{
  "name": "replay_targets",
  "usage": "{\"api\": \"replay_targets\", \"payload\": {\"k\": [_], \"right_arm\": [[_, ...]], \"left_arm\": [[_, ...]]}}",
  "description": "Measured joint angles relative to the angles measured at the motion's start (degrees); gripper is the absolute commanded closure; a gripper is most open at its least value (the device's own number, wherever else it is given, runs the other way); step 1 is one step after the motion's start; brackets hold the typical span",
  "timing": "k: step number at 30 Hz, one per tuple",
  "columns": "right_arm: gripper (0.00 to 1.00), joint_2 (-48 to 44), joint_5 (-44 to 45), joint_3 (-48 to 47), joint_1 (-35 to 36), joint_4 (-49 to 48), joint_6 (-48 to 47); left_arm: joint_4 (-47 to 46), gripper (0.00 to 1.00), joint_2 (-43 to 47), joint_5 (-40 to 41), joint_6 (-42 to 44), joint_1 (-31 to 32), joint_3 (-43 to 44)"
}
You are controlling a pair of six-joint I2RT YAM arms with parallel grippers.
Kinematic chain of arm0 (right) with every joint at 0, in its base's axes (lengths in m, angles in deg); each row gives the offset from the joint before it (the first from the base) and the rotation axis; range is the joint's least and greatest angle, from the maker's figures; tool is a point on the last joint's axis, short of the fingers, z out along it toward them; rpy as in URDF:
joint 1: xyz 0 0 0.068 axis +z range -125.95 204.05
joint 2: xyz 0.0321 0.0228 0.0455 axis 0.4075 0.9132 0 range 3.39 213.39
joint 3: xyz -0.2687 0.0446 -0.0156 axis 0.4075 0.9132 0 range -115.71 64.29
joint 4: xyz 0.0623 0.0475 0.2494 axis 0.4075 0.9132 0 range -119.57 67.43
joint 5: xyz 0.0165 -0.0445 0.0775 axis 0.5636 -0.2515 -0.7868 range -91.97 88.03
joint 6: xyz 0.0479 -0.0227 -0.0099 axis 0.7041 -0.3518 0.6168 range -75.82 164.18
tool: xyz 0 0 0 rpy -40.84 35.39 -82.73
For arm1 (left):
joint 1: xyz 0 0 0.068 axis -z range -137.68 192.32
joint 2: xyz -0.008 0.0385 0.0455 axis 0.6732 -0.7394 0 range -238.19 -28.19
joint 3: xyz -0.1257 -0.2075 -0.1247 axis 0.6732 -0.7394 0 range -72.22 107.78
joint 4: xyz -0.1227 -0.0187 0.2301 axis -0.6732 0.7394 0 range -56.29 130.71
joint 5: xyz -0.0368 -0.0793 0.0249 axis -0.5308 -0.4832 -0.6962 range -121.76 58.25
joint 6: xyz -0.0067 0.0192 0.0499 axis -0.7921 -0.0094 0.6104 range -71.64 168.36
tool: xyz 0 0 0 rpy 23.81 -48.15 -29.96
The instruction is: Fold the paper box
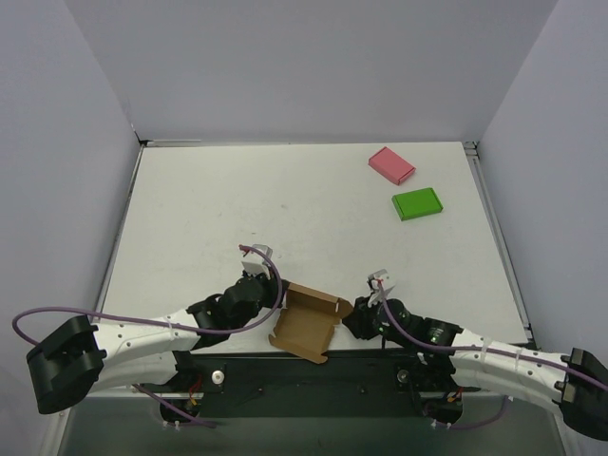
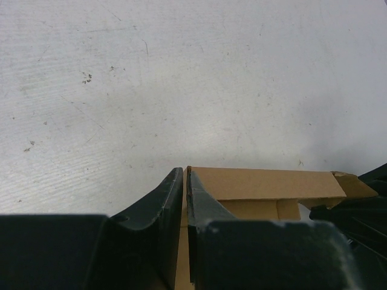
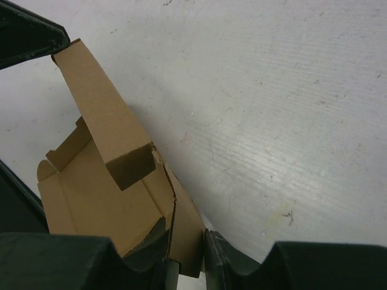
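The paper box (image 1: 306, 322) is a brown cardboard die-cut, partly folded, lying at the near table edge between the two arms. My left gripper (image 1: 273, 302) is shut on its left wall; in the left wrist view the two dark fingers (image 2: 184, 199) pinch the edge of the cardboard (image 2: 266, 184). My right gripper (image 1: 353, 318) is closing on the box's right wall; in the right wrist view a cardboard panel (image 3: 184, 223) sits between the fingertips (image 3: 188, 266), and a long flap (image 3: 100, 115) stands up to the left.
A pink flat box (image 1: 391, 164) and a green flat box (image 1: 417, 204) lie at the far right of the white table (image 1: 285, 209). Grey walls enclose the table on three sides. The black arm mount runs along the near edge.
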Motion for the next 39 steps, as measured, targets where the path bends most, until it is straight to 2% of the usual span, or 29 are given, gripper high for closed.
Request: {"api": "replay_targets", "payload": {"k": [7, 11, 19, 25, 28, 33, 36, 39], "right_arm": [[0.8, 9.2, 14.6, -4.9, 9.6, 0.6, 1.9], [0.8, 14.8, 20.7, -9.2, 12.4, 1.2, 3.2], [0.8, 24.0, 26.7, -15.1, 15.9, 2.2, 3.5], [0.82, 24.5, 27.6, -15.5, 16.7, 2.8, 4.5], [0.83, 23.5, 28.5, -15.4, 16.7, 3.2, 4.0], [0.87, 23.0, 29.4, -15.3, 16.7, 1.9, -3.0], [0.88, 23.1, 29.4, -15.3, 16.7, -0.7, -8.7], [0.88, 23.9, 29.1, -15.3, 16.7, -3.4, -13.8]], "left_arm": [[0.0, 0.83, -0.6, 0.7, -0.2, 0.9, 0.4], [-0.1, 0.83, -0.9, 1.0, -0.5, 2.0, 0.5], [-0.3, 0.83, -1.8, 4.3, -0.7, 2.7, 0.9], [0.8, 0.83, -0.9, 5.1, -0.9, 3.1, 0.9], [2.3, 0.78, 0.3, 5.0, -1.0, 3.5, 0.9], [5.9, 0.5, 2.3, 3.9, -0.6, 3.5, 1.3], [8.5, 0.43, 3.5, 0.9, -0.2, 2.0, 3.0], [9.7, 0.39, 5.3, -3.3, 0.0, -2.9, 4.9]]}}
